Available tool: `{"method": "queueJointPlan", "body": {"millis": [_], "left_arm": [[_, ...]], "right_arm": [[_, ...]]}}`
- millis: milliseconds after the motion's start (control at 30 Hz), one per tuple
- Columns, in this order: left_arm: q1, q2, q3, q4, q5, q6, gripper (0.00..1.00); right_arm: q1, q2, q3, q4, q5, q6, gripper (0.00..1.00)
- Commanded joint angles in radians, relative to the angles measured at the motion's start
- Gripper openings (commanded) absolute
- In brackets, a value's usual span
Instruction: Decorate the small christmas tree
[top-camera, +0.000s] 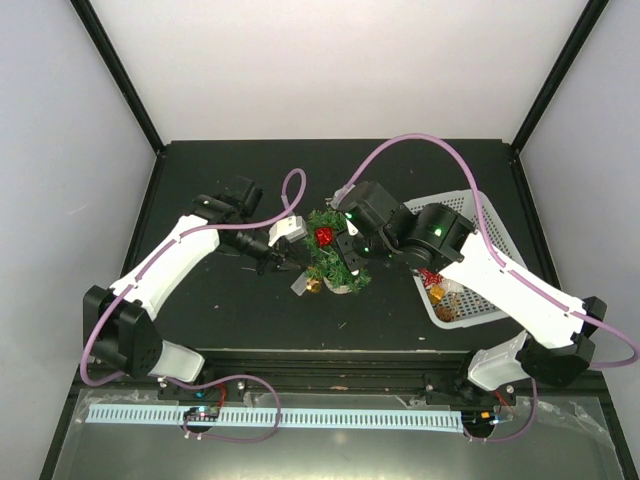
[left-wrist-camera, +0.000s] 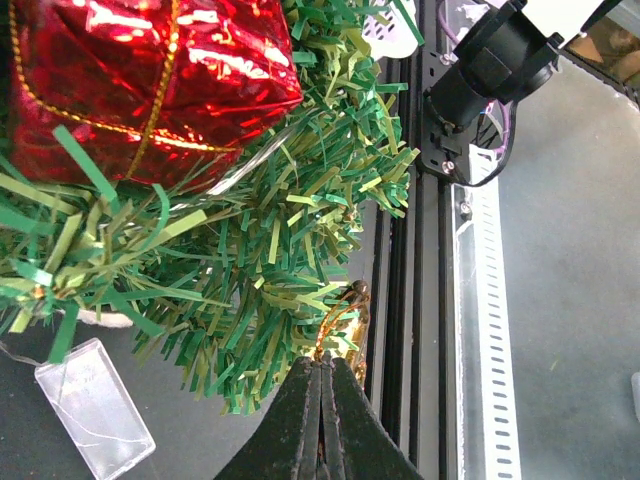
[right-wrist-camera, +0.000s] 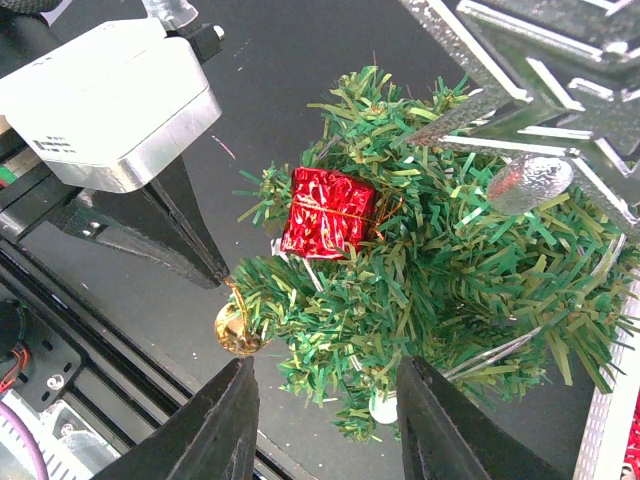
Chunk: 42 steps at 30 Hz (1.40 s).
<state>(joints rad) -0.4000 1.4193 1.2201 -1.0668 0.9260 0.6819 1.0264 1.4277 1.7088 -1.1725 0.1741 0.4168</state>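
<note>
- Centrally on the black table (top-camera: 230, 300), the small christmas tree (top-camera: 335, 255) sits between the 2 arms, just left of the white mesh basket (top-camera: 490, 225).
- Its bushy green branches carry a red foil gift box (right-wrist-camera: 327, 212) tied with gold thread, hanging near the middle of the foliage.
- A silver snowflake ornament (right-wrist-camera: 540, 90) sits at the upper right of the tree in the right wrist view, with a clear teardrop bulb (right-wrist-camera: 528, 183) just below it.
- The left gripper (left-wrist-camera: 322, 400) has its jaws pressed fully together, pinching the thin gold loop of a gold bell ornament (right-wrist-camera: 238, 330) at the tree's lower left edge.
- That bell hangs just beside the outer needles, touching them in the right wrist view.
- The right gripper (right-wrist-camera: 325, 420) stands partly open, its 2 dark fingers (right-wrist-camera: 230, 425) straddling the lower branches; whether the pads actually touch the needles I cannot tell.
- A small clear plastic battery case (left-wrist-camera: 95, 405) lies on the table beside the tree's foot, a thin wire leading from it.
- More red and gold ornaments (top-camera: 440, 295) lie in the basket's near corner.
</note>
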Motion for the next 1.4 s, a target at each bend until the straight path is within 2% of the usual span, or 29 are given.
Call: {"method": "queueJointPlan", "body": {"millis": [0,867,1367], "left_arm": [[0.009,-0.027,0.001,-0.025,0.002,0.030,0.02],[0.023,-0.027,0.005,-0.040,0.029,0.036,0.02],[0.020,0.029,-0.025,0.022,-0.034,0.030,0.02]], "right_arm": [[0.006,0.013,0.005,0.023,0.002,-0.014,0.41],[0.006,0.020,0.002,0.026,-0.007,-0.014,0.41],[0.006,0.025,0.003,0.013,-0.006,-0.020,0.41]]}}
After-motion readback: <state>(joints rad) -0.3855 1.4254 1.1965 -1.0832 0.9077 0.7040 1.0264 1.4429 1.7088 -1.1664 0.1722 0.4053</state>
